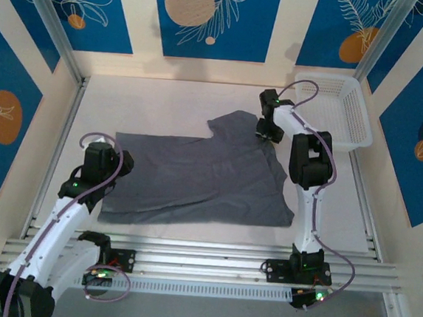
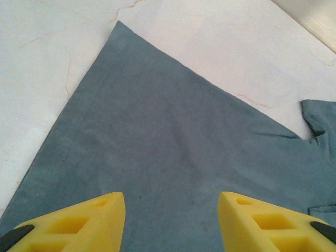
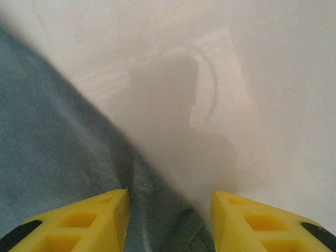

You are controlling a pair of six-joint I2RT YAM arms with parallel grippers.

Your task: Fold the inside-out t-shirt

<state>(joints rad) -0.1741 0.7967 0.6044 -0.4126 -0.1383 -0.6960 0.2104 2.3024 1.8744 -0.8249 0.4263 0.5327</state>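
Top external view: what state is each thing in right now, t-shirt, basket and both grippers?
t-shirt: spread flat on the table, one sleeve sticking out at the far side, not gripped.
white basket: upright, far right corner.
left gripper: open, above the t-shirt.
right gripper: open, above the t-shirt's edge.

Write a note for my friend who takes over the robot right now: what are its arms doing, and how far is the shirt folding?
Left tool: open, holding nothing, over the left side of the plain dark grey cloth t-shirt.
Right tool: open, empty, over the shirt's far right edge, by the sleeve.
T-shirt: flat on the white table, apart from the white plastic basket in the far right corner.
Done: shirt laid out smooth; I cannot tell if a first fold is in.
Left: grip it again and fold it into a small neat stack.
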